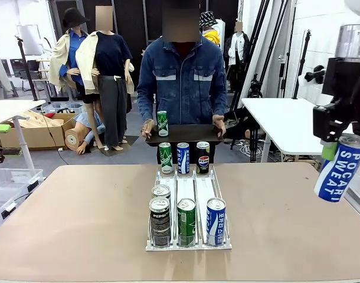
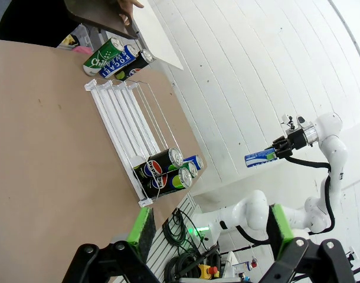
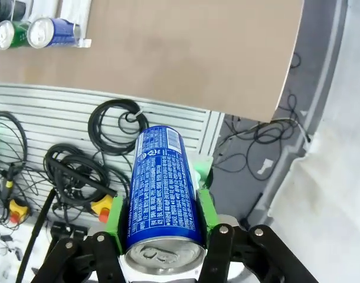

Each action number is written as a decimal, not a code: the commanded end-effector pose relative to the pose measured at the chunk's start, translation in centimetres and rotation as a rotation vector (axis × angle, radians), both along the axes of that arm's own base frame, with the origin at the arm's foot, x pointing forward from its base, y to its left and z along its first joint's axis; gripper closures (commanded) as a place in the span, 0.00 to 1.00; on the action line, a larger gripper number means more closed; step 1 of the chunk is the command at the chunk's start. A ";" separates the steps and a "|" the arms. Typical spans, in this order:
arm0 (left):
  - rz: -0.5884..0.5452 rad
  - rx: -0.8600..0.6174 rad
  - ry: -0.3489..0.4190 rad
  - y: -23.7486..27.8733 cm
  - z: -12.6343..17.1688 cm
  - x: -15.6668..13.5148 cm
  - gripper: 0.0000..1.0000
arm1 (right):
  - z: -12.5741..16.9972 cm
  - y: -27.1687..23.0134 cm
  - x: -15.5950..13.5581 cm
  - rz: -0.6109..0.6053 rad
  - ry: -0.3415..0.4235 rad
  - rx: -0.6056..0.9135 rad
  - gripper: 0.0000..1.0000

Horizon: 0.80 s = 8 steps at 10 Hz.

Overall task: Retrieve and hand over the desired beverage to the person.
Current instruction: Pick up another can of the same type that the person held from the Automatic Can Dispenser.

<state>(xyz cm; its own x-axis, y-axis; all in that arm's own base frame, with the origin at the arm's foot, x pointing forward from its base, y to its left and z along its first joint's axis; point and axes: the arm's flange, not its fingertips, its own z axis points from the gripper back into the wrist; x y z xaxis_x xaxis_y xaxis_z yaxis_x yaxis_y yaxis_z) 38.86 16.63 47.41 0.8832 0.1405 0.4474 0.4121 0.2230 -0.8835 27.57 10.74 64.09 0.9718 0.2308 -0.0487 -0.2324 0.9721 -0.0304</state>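
1. My right gripper (image 3: 162, 236) is clamped on the blue can (image 1: 339, 168), held tilted in the air off the table's right edge; the person (image 1: 183, 76) stands well away, across the far side.
2. My left gripper (image 2: 206, 236) is wide open, empty.
3. The person's tray (image 1: 186, 134) carries one green can (image 1: 162, 123), I think.
4. The rack (image 1: 189, 244) holds several cans.

White brick wall (image 1: 327, 35), grey floor (image 1: 68, 154), white side table (image 1: 286, 121), cardboard box (image 1: 35, 131) behind tan worktop (image 1: 79, 212)
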 end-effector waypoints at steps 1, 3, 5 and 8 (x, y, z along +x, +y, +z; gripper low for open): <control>0.002 -0.002 -0.006 0.1 0.1 -0.2 0.00 | -0.3 2.0 0.0 0.004 0.023 -0.015 0.80; 0.002 -0.002 -0.006 0.1 0.1 -0.2 0.00 | -0.3 2.0 0.0 0.004 0.023 -0.015 0.80; 0.002 -0.002 -0.006 0.1 0.1 -0.2 0.00 | -0.3 2.0 0.0 0.004 0.023 -0.015 0.80; 0.002 -0.002 -0.006 0.1 0.1 -0.2 0.00 | -0.1 1.4 1.1 0.029 0.019 -0.022 0.80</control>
<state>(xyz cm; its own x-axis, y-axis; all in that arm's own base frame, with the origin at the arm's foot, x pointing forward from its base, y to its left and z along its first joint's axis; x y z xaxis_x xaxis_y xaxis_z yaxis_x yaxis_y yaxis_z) 38.86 16.63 47.41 0.8832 0.1405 0.4474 0.4121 0.2230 -0.8834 27.79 12.57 63.36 0.9642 0.2551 -0.0720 -0.2591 0.9644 -0.0535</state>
